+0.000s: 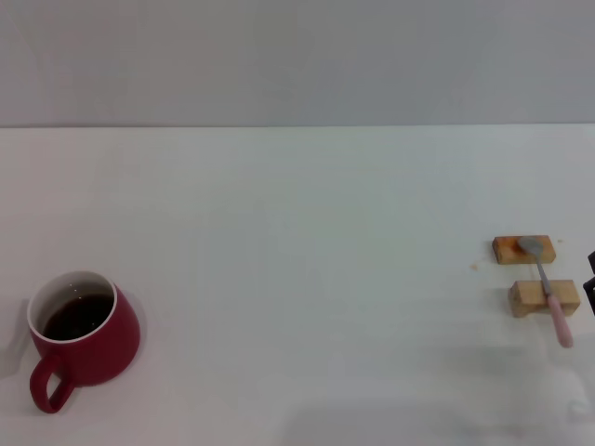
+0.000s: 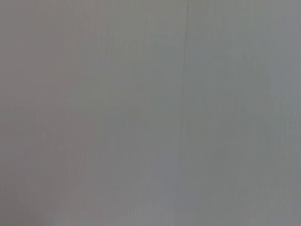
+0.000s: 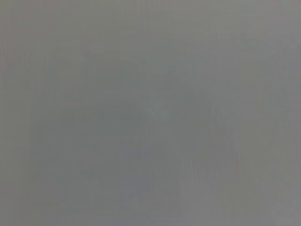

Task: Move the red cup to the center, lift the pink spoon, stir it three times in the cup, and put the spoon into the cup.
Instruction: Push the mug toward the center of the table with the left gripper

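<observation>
The cup (image 1: 84,336), dark liquid inside and its handle turned toward the near edge, was seen at the far left of the desk (image 1: 297,242), close to the front. The spoon (image 1: 548,295) lay well to the right of the cup, across the whole desk, bridged over two wooden blocks (image 1: 534,275), its bowl on the farther block and its pink handle running past the nearer one. Neither hand was shown: both wrist views gave only blank grey, and only a dark sliver at the right edge, just beyond the blocks, hinted at the right arm, so the state of either hand could not be told. The first step, bringing the cup to the centre, was judged not yet begun. It would be best done by the left hand, the body or handle being gripped firmly, the cup kept level and slid or carried slowly so that nothing was spilled.
</observation>
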Tool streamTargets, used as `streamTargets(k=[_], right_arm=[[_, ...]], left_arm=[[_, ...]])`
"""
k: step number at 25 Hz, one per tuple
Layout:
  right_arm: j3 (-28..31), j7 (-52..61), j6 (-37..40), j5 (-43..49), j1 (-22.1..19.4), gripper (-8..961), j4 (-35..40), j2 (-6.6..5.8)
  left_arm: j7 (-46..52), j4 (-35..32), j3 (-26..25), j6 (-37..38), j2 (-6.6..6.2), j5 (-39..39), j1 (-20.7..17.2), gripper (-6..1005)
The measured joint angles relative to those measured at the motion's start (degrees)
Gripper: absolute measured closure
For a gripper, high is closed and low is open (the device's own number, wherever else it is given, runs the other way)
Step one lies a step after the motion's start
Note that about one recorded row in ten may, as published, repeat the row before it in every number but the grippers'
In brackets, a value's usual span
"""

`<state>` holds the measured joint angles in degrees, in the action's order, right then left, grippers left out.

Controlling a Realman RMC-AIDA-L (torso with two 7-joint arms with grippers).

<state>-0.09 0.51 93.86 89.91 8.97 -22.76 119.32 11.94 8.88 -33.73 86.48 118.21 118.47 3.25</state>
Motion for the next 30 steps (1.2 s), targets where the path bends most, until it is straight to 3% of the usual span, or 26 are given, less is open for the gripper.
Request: streamTargets(k=[30], right_arm=[[0.0,0.0,-0.1,0.0,0.6,318,-0.1,0.05]], left_arm=[[0.0,-0.3,0.1,-0.3,-0.09,0.0,0.6,142]])
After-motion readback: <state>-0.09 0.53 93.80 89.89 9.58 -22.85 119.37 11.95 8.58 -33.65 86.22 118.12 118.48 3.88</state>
